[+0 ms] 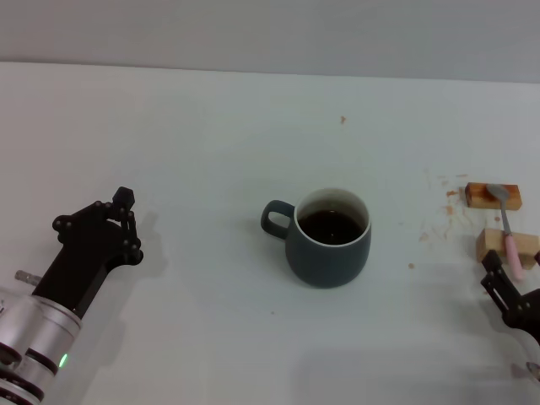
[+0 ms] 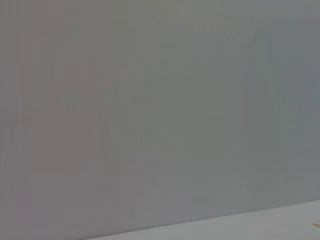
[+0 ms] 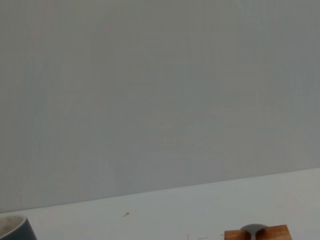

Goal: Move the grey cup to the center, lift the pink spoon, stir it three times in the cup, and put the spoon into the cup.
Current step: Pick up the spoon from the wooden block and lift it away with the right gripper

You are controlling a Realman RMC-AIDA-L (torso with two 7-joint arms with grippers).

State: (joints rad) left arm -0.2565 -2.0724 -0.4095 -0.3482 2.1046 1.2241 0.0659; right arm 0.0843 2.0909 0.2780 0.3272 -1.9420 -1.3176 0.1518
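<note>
The left tool hangs shut, left of the grey cup mid-counter. Right of the cup, the right tool, grip unclear, nears the pink spoon bridging wooden blocks; pinch its handle squarely.

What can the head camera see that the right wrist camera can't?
Only the head view shows the whole cup with its dark drink and handle, both blocks with the spoon lying across them, the left gripper left of the cup, and the right gripper just in front of the spoon's pink end. The right wrist view shows the wide grey wall behind the table. Both share the white table, the cup, the far block, the spoon's bowl and a small brown speck.
</note>
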